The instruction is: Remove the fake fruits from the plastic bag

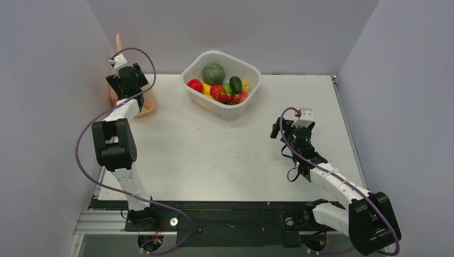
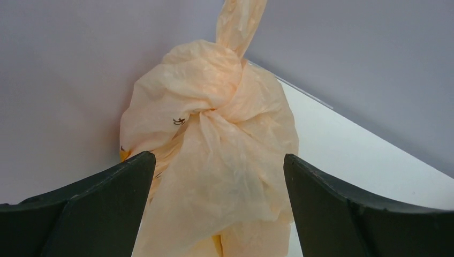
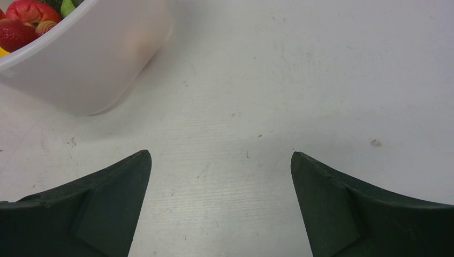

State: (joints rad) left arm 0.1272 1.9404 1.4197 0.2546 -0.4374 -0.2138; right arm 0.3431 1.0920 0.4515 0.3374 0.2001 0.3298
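Two arms work over a white surface [image 1: 214, 160], with a white tub [image 1: 251, 70] standing at its far middle. The plastic bag [image 2: 214, 144] sits far to the left of the tub, in the corner against the grey wall [image 2: 64, 64]. It is tied into a knot [image 2: 206, 110], and one handle loop [image 2: 239, 21] stands up above it. A small dark printed mark and a yellow-orange patch show on its thin skin, but I cannot tell what is inside.

The left gripper [image 2: 219, 160] is at the bag with its fingers [image 2: 107, 198] spread wide. The bag fills the gap between them and is not clamped.

Inside the tub lie the fake fruits [image 1: 224, 97], red, yellow and green pieces heaped together. A dark-green melon [image 1: 213, 73] is at the tub's far side.

The right gripper [image 3: 221, 158] hangs above bare surface to the right of the tub and nearer the arm bases. Its fingers [image 3: 342, 209] are released and hold nothing. In the right wrist view the tub's rounded corner shows at the upper left, with a few red fruits at its rim.
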